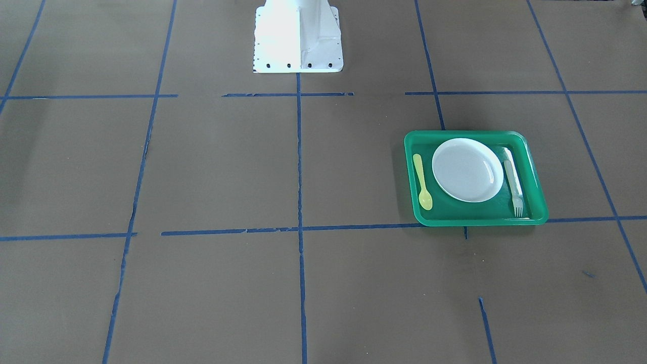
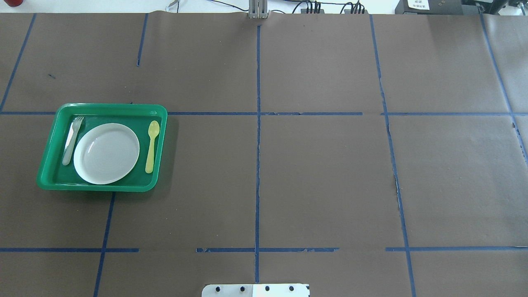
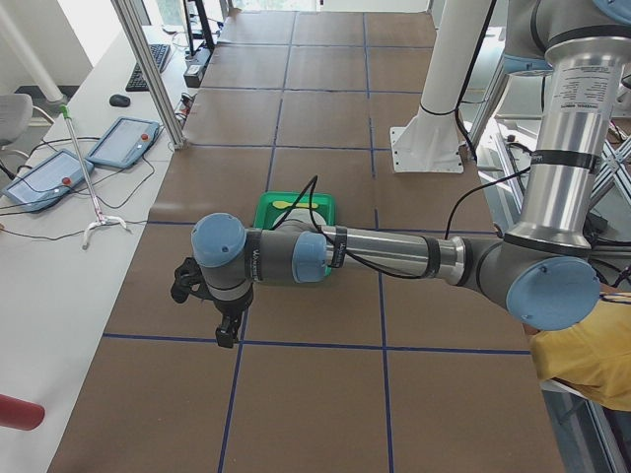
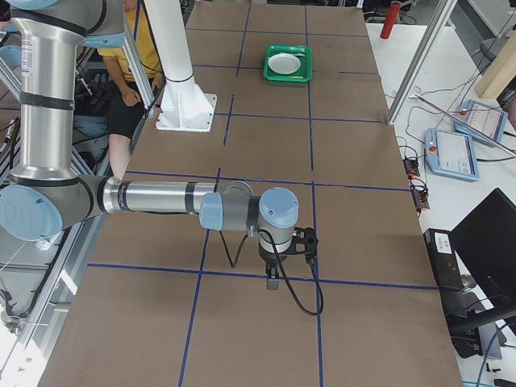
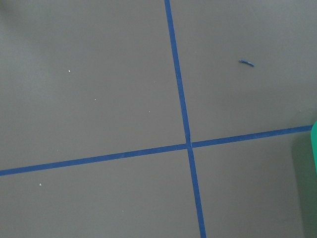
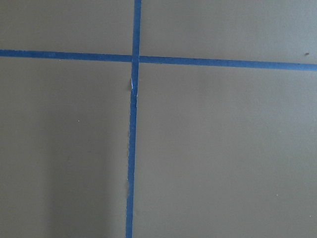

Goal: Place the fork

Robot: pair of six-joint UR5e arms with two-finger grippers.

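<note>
The pale whitish-mint fork (image 1: 513,181) lies in the green tray (image 1: 475,134), beside the white plate (image 1: 467,169). In the overhead view the fork (image 2: 71,140) lies left of the plate (image 2: 106,147), tines pointing away from the robot. The yellow spoon (image 2: 151,144) lies on the plate's other side. My left gripper (image 3: 226,333) shows only in the exterior left view, hanging over bare table near the tray (image 3: 294,206). My right gripper (image 4: 272,279) shows only in the exterior right view, far from the tray (image 4: 288,75). I cannot tell whether either is open or shut.
Brown paper with blue tape lines covers the table. The white robot base (image 1: 297,38) stands at the middle of the robot's side. The left wrist view shows a tape crossing and a sliver of the green tray (image 5: 314,148). A person in yellow (image 4: 137,48) sits behind the robot.
</note>
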